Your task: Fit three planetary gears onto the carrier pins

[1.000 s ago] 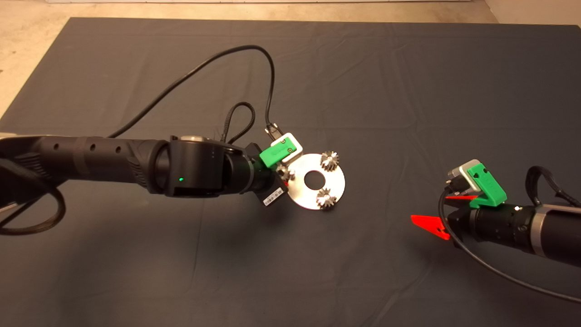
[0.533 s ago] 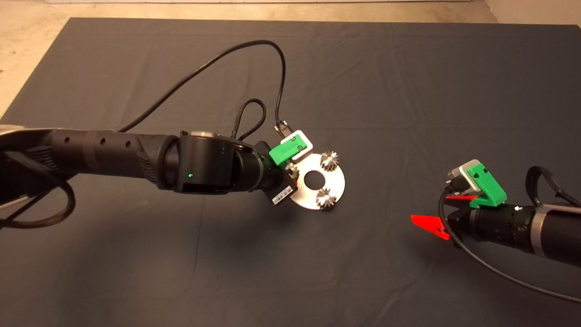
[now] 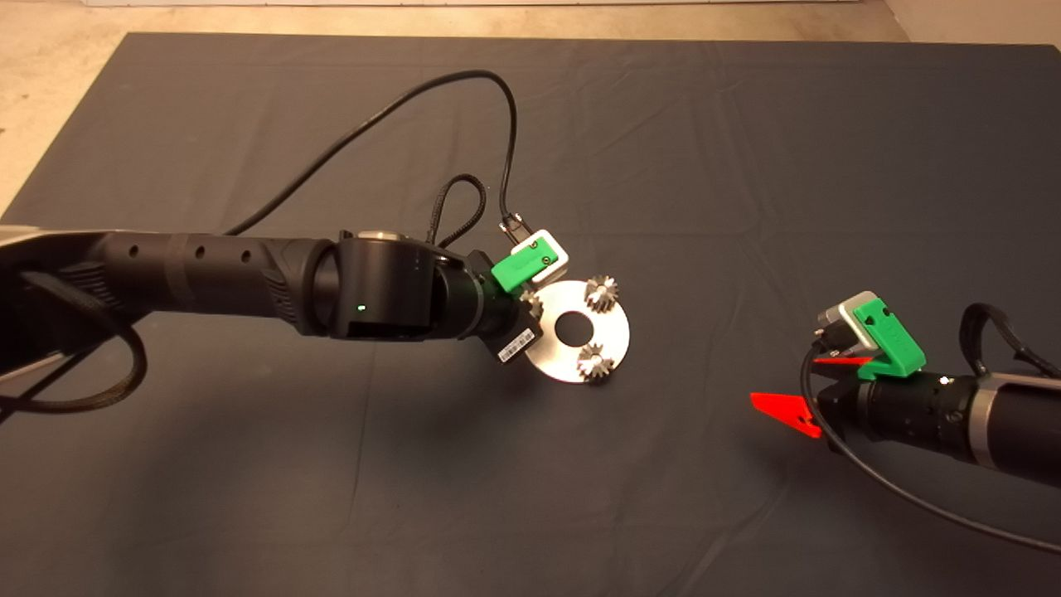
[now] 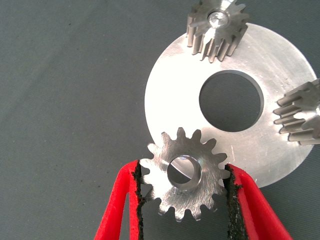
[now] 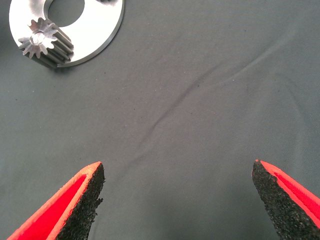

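my left hand (image 4: 182,197) is clamped on a small toothed steel gear (image 4: 184,174) at the flat round silver disc's (image 4: 270,150) edge — my right hand (image 5: 177,200) hangs apart, well aside.

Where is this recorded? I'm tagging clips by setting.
Probably a robot lab or test bench: a dark mat on a table, bare floor beyond, and only a disc with gears laid out between two arms.

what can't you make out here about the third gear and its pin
- Third pin: hidden in the left wrist view by the third gear, held in the left end effector; seating unclear.
- Same gear in the head view: mostly behind that wrist.
- Second gear: cut off by the left wrist view's edge.
- Disc: cropped in the right wrist view.
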Motion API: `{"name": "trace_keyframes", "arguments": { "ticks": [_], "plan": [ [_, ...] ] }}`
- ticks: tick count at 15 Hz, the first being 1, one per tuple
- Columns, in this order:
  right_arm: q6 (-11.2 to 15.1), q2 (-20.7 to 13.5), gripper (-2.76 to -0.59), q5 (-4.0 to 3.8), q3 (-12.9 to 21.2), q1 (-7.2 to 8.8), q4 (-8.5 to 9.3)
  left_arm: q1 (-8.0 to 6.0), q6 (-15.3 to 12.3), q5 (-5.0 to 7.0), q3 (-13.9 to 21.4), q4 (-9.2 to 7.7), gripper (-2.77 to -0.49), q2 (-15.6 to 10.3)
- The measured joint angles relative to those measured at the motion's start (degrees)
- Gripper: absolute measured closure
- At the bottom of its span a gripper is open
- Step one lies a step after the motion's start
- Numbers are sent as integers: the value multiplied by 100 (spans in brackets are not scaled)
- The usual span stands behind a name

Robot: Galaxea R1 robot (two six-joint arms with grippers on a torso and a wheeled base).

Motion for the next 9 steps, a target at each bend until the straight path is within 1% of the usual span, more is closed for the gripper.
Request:
{"name": "trace_keyframes", "arguments": {
  "ticks": [5, 9],
  "plan": [
    [0, 0, -220, 13, 0, 0, 0, 3, 0, 2, -63, 0, -75, 14],
    [2, 0, -220, 19, 0, 0, 0, 14, 0, 0, -146, 0, -75, 221]
  ]
}}
